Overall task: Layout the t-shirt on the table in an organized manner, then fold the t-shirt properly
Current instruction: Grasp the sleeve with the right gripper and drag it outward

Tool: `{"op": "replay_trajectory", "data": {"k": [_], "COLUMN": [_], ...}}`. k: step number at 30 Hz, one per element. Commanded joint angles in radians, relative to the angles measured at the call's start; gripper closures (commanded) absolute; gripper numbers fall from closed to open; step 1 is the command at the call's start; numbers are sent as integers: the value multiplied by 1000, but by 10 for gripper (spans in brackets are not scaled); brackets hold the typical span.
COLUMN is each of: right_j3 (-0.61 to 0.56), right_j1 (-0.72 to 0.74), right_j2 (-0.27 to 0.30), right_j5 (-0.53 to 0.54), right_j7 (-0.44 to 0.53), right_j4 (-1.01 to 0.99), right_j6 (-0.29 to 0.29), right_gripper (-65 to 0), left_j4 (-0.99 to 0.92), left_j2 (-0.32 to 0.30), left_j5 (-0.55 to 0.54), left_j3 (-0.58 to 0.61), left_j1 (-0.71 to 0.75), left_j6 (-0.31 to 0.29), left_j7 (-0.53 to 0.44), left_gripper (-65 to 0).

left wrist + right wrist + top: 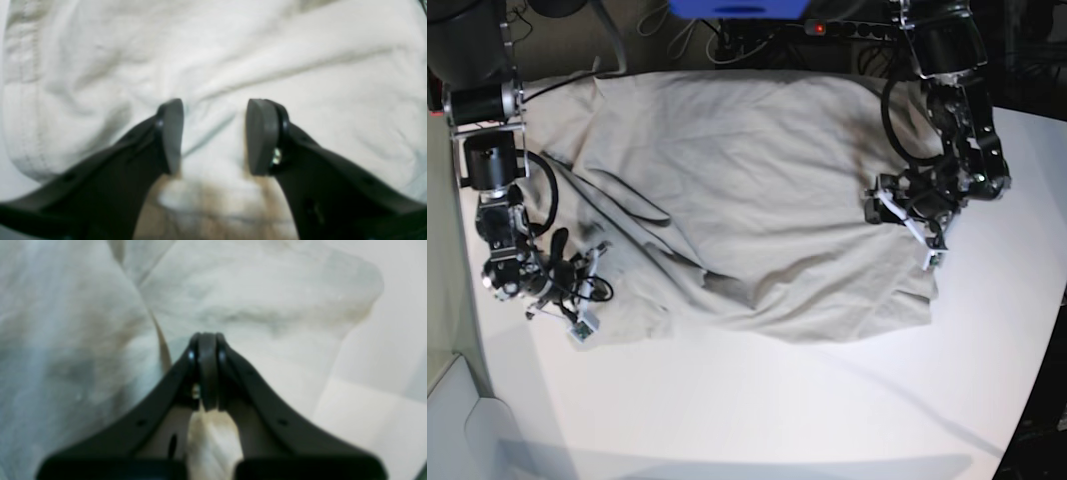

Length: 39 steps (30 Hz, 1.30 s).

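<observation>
- The right gripper [207, 373] is pinched together on the light grey-beige cotton t-shirt [737, 200]; a hard pull could slip it free.
- The left gripper [215, 133] stands apart over cloth, holding nothing; closing there risks bunching wrinkles on the white table [807, 400].

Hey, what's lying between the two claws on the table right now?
Only the t-shirt. In the base view its wrinkled cloth spans the whole stretch from the right claw to the left claw; nothing else lies between them.

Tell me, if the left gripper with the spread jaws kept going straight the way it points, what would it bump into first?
Most likely the t-shirt: the open left gripper points straight at its wrinkled cloth, nothing between.
</observation>
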Motion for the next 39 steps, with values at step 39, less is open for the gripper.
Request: {"op": "replay_trajectory", "data": {"k": [39], "right_j3": [26], "right_j1": [178], "right_j2": [-11], "right_j5": [-233], "right_j7": [314], "right_j4": [-139], "right_j6": [-290], "right_gripper": [0], "left_j4": [45], "left_j2": [-6], "left_j5": [46], "left_j3": [4], "left_j1": [42], "left_j6": [8], "left_j7": [77], "left_gripper": [-306]}}
